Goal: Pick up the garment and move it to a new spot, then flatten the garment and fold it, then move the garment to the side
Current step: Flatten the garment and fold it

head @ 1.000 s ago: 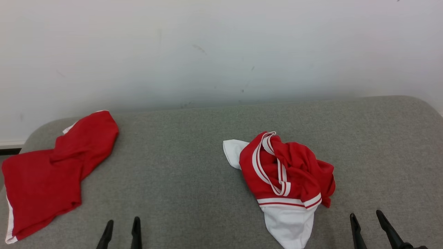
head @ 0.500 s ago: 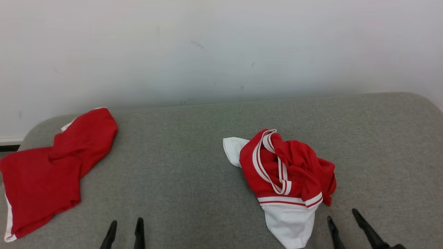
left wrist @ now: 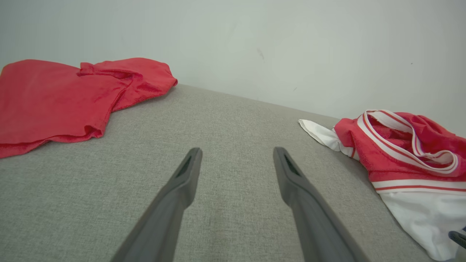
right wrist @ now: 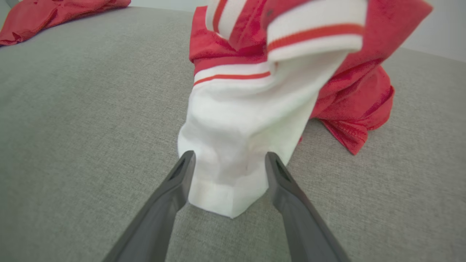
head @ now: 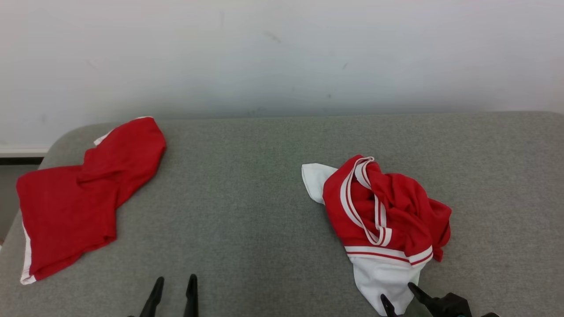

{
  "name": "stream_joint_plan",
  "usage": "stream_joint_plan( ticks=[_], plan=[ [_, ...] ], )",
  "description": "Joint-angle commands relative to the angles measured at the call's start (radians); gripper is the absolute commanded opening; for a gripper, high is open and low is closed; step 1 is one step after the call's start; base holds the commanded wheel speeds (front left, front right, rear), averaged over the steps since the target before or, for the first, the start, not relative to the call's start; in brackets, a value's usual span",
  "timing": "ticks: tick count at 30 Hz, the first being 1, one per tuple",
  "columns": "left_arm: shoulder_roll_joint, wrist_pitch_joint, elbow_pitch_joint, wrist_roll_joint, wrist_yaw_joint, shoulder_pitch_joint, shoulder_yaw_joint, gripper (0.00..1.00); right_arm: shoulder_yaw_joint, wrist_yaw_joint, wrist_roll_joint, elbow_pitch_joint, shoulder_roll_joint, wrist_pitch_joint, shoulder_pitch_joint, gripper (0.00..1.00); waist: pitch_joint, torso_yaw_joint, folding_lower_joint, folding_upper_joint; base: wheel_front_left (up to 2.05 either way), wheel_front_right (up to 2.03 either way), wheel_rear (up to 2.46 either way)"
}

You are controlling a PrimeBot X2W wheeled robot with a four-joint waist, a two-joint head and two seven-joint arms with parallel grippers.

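Right gripper (right wrist: 229, 156), wide, straddles the garment (head: 387, 207) at its white end, likely for a pinch; left gripper (left wrist: 236, 153) waits, equally wide.

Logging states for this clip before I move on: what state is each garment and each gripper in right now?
Red-and-white garment: crumpled in a heap, white end towards the robot, not gripped.
Red garment: rumpled, partly spread, untouched.
Left gripper: open, empty.
Right gripper: open, fingers either side of the white end.
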Motion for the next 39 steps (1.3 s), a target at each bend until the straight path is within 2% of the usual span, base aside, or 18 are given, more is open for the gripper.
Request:
stream_joint_plan(
  ticks=[1, 9, 10, 11, 12, 13, 16, 20, 24, 28, 29, 34, 39],
  plan=[
    [0.003, -0.001, 0.005, 0.005, -0.003, -0.015, 0.000, 1.00, -0.006, -0.002, -0.009, 0.017, 0.008, 0.012, -0.024, 1.00, 0.020, 0.021, -0.0001, 0.0000, 0.00, 0.00, 0.00],
    [0.003, -0.001, 0.008, 0.009, -0.003, -0.038, -0.008, 1.00, -0.069, -0.002, -0.062, 0.099, 0.045, 0.045, -0.092, 1.00, 0.055, 0.058, -0.0001, 0.0000, 0.00, 0.00, 0.00],
    [0.003, -0.001, 0.009, 0.009, -0.003, -0.040, -0.008, 1.00, -0.076, -0.002, -0.060, 0.108, 0.049, 0.051, -0.097, 0.73, 0.056, 0.060, -0.0001, 0.0000, 0.00, 0.00, 0.00],
    [0.003, -0.001, 0.009, 0.010, -0.002, -0.041, -0.008, 1.00, -0.079, -0.002, -0.055, 0.114, 0.053, 0.052, -0.100, 0.39, 0.057, 0.062, -0.0001, 0.0000, 0.00, 0.00, 0.00],
    [0.003, -0.001, 0.009, 0.009, 0.000, -0.041, -0.008, 1.00, -0.080, -0.002, -0.047, 0.122, 0.057, 0.060, -0.102, 0.14, 0.058, 0.063, -0.0001, 0.0000, 0.00, 0.00, 0.00],
    [0.003, -0.001, 0.009, 0.009, 0.000, -0.041, -0.008, 1.00, -0.076, -0.002, -0.041, 0.129, 0.061, 0.066, -0.102, 0.00, 0.057, 0.064, -0.0001, 0.0000, 0.00, 0.00, 0.00],
    [0.003, -0.001, 0.010, 0.004, 0.004, -0.039, -0.008, 1.00, -0.072, -0.002, -0.027, 0.131, 0.067, 0.082, -0.092, 0.00, 0.054, 0.062, -0.0001, 0.0000, 0.00, 0.00, 0.00],
    [0.003, -0.001, 0.010, -0.004, 0.007, -0.040, -0.012, 1.00, -0.071, -0.002, 0.003, 0.070, 0.069, 0.096, -0.066, 0.00, 0.048, 0.056, -0.0001, 0.0000, 0.00, 0.00, 0.00],
    [0.003, -0.001, 0.011, -0.008, 0.008, -0.033, -0.014, 1.00, -0.043, -0.002, 0.045, -0.063, 0.070, 0.130, -0.035, 0.00, 0.038, 0.049, -0.0001, 0.0000, 0.00, 0.00, 0.00],
    [0.003, -0.001, 0.012, -0.014, 0.011, -0.032, -0.017, 1.00, 0.006, -0.002, 0.117, -0.263, 0.063, 0.199, -0.048, 0.00, 0.028, 0.046, -0.0001, 0.0000, 0.00, 0.00, 0.00],
    [0.003, -0.001, 0.012, -0.014, 0.011, -0.032, -0.017, 1.00, 0.006, -0.002, 0.117, -0.263, 0.063, 0.199, -0.048, 0.00, 0.028, 0.046, -0.0001, 0.0000, 0.00, 0.00, 0.00],
    [0.003, -0.001, 0.015, -0.023, 0.011, -0.040, -0.029, 1.00, 0.033, -0.002, 0.212, -0.454, 0.033, 0.309, -0.158, 0.00, 0.011, 0.061, -0.0001, 0.0000, 0.00, 0.00, 0.00],
    [0.004, -0.001, 0.019, -0.038, 0.019, -0.037, -0.044, 1.00, 0.002, -0.002, 0.317, -0.480, 0.047, 0.393, -0.314, 0.00, -0.013, 0.096, -0.0001, 0.0000, 0.00, 0.00, 0.00]
  ],
)
